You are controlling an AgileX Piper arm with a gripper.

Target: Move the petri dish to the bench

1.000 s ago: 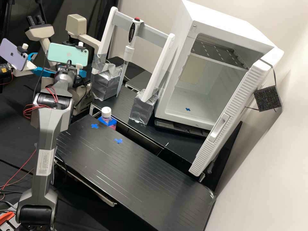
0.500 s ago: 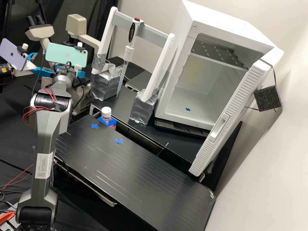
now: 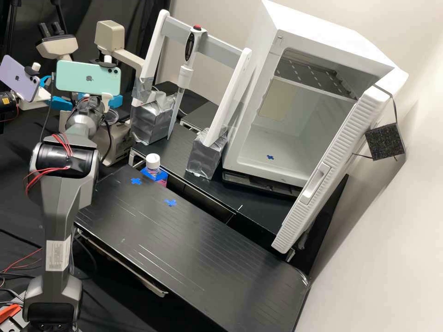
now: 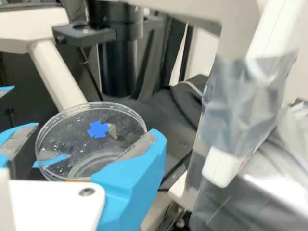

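The gripper (image 3: 116,101) is behind the green phone on the wrist, left of the taped white rack in the high view. Just below its blue finger, the rim of the clear petri dish (image 3: 110,116) shows in front of the microscope; the arm hides the rest. In the wrist view the gripper (image 4: 95,131) is shut on the round petri dish (image 4: 62,130), a blue finger at either side of its rim. A blue cross shows within the dish's outline, and the dish is off the bench (image 3: 152,235).
Microscopes (image 3: 110,36) stand behind the gripper. A white rack with a pipette (image 3: 185,74), a capped bottle (image 3: 152,162) and an open white incubator (image 3: 277,143) lie to its right. Two blue crosses mark the bench.
The arm has drawn back toward the camera and slightly left, with its phone mount turning a little. The petri dish's rim has come out from behind the wrist.
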